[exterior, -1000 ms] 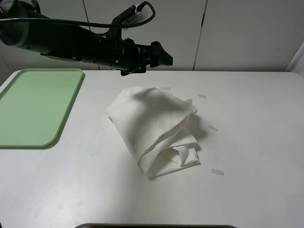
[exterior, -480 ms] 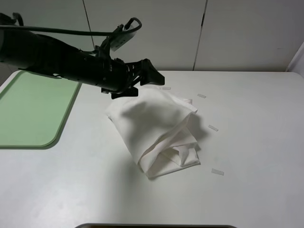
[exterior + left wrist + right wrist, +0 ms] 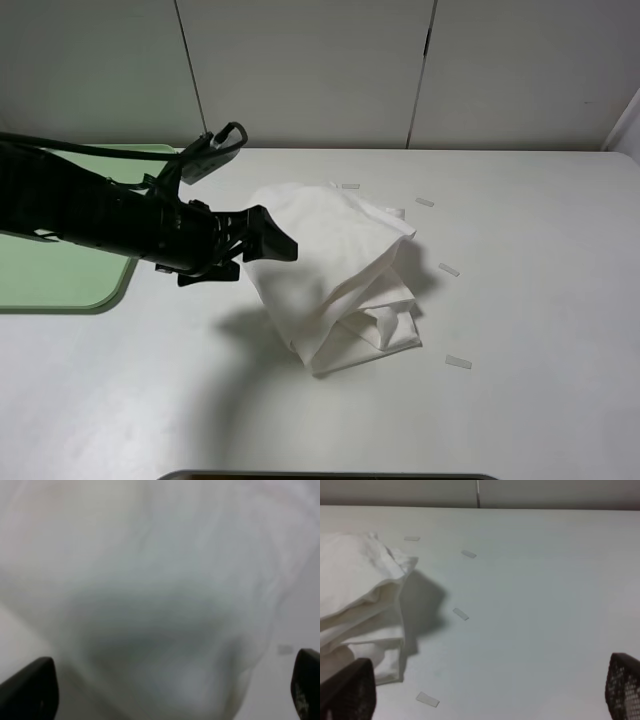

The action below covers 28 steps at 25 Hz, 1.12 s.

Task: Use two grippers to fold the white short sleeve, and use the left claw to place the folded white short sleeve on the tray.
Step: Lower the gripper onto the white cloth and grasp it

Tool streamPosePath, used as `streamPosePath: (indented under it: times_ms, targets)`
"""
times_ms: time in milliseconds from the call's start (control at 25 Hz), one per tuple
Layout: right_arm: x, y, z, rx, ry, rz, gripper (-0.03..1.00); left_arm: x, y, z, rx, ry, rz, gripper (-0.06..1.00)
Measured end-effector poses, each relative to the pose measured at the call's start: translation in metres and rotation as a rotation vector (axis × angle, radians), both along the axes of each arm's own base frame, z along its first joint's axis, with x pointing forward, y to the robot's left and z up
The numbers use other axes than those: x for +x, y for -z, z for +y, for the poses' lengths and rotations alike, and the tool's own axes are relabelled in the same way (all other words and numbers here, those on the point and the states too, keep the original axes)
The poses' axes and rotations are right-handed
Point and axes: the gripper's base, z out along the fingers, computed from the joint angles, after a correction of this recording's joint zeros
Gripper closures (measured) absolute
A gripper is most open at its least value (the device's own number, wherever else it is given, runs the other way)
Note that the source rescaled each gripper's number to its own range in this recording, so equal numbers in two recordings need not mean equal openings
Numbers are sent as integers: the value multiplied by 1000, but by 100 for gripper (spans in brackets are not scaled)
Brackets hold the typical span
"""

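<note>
Table point(image 3: 520, 300): white, pale wall panels behind.
Shirt point(image 3: 335, 265): folded bundle mid-table, well right of the green tray point(image 3: 70, 285).
Left claw point(image 3: 272, 243): jaws spread, at the shirt's tray-side edge, shirt straight ahead.
Right claw point(image 3: 485, 690): jaws spread, holding nothing, clear of the shirt.
Change: left claw has dropped lower, still well above the shirt.

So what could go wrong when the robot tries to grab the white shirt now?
The left gripper is open at the near-tray edge of the folded white shirt, so it may pinch only the top layer. The loose layers could then fall open and undo the fold.

The green tray lies behind the arm, off to the side. Dragging the shirt across the table might bunch it up or leave part hanging off the tray.
</note>
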Motion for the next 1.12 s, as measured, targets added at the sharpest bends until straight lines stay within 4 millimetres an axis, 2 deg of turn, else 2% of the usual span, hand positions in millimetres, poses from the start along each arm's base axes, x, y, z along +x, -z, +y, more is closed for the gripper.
streamPosePath:
  times_ms: [80,320,680,920,1120]
  targets:
    - [0,0,0,0,0,0,-3,-13,13,8,32,-31,65,2]
    - [0,0,0,0,0,0,-3,-16,19,14,59,-81,103,2]
    - [0,0,0,0,0,-1,-3,-9,28,28,85,-231,173,3]
    - [0,0,0,0,0,-1,-3,-4,43,26,96,-248,231,3]
    - [0,0,0,1,-1,-1,-3,13,55,17,83,-236,247,4]
